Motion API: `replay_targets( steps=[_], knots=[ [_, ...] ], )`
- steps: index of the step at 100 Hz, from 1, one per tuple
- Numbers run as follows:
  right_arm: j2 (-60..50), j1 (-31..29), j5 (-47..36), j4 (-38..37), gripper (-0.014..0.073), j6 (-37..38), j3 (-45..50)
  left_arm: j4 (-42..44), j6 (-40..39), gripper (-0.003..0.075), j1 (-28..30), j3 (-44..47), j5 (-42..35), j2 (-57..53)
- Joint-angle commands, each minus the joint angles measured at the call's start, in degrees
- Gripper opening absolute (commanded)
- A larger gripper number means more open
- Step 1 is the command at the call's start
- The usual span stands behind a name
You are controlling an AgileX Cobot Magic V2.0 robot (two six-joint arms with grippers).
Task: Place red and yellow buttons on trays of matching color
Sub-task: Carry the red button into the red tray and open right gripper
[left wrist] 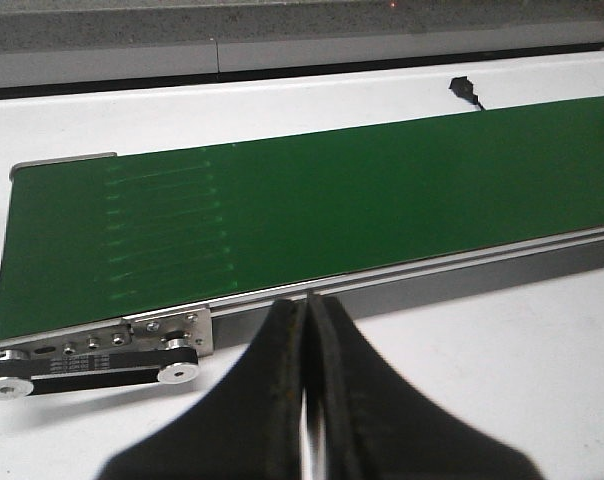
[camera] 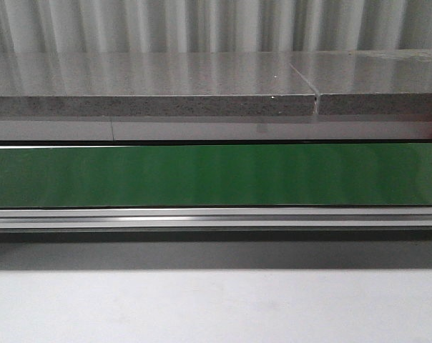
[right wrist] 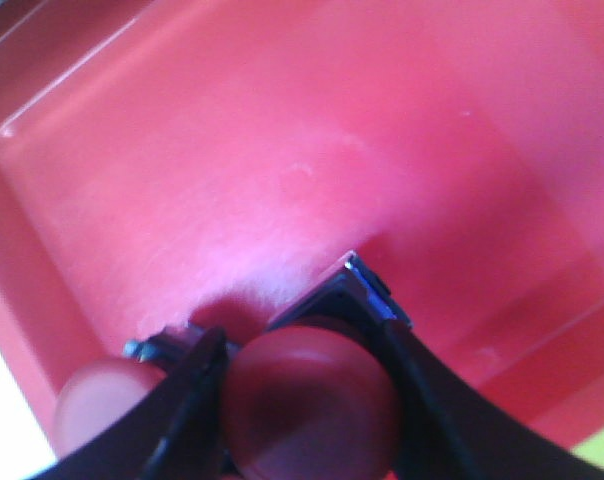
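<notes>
No text, label, brand, number or sign can be read in any view, neither on the green conveyor belt (camera: 216, 175) nor on the red tray (right wrist: 282, 150).
</notes>
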Motion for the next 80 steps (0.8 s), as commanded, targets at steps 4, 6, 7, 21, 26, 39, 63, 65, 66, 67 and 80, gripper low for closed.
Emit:
replay_targets(
  steps=[4,6,7,21,26,39,63,65,66,67,80],
  knots=[
    [-1.78,-0.40,-5.65,1.04,0.0155,0.24,-2.06,-0.77,-0.16,-0.0021,-0.53,-1.61,-3.90,0.37],
    [-1.52,-0.40,-5.97,1.24,0.0155,0.24,-2.06,-0.77,-0.16,-0.0021,-0.53,-1.61,-3.90,0.37],
    [-1.43,-0.40,-6.19,1.49,0.0155,0.24,-2.06,-0.77,-0.16,-0.0021,-0.53,-1.61,-3.90,0.37],
    [-0.61,-0.40,-8.31,5.02,0.0155,0.19,-2.06,-0.77,-0.16,-0.0021,-0.53,-1.61,-3.90,0.37],
    [-0.53,-0.40,-9.10,5.33,0.0155,0.19,-2.06,-0.77,-0.16,-0.0021,-0.53,-1.61,-3.90,0.37],
    [-0.06,-0.40,-9.58,5.39,0.0155,0.19,-2.06,-0.77,-0.16,-0.0021,-0.53,-1.61,-3.90,0.37],
    [0.95,-0.40,-8.08,5.66,0.0174,0.19,-2.06,-0.77,-0.16,-0.0021,-0.53,-1.61,-3.90,0.37],
    [0.96,-0.40,-7.95,5.66,0.0192,0.19,-2.06,-0.77,-0.16,-0.0021,-0.53,-1.61,-3.90,0.37],
    [0.96,-0.40,-7.81,5.66,0.0199,0.19,-2.06,-0.77,-0.16,-0.0021,-0.53,-1.61,-3.90,0.37],
    [0.96,-0.40,-7.80,5.66,0.0207,0.19,-2.06,-0.77,-0.16,-0.0021,-0.53,-1.61,-3.90,0.37],
    [0.96,-0.40,-7.39,5.78,0.0438,0.19,-2.06,-0.77,-0.16,-0.0021,-0.53,-1.61,-3.90,0.37]
  ],
)
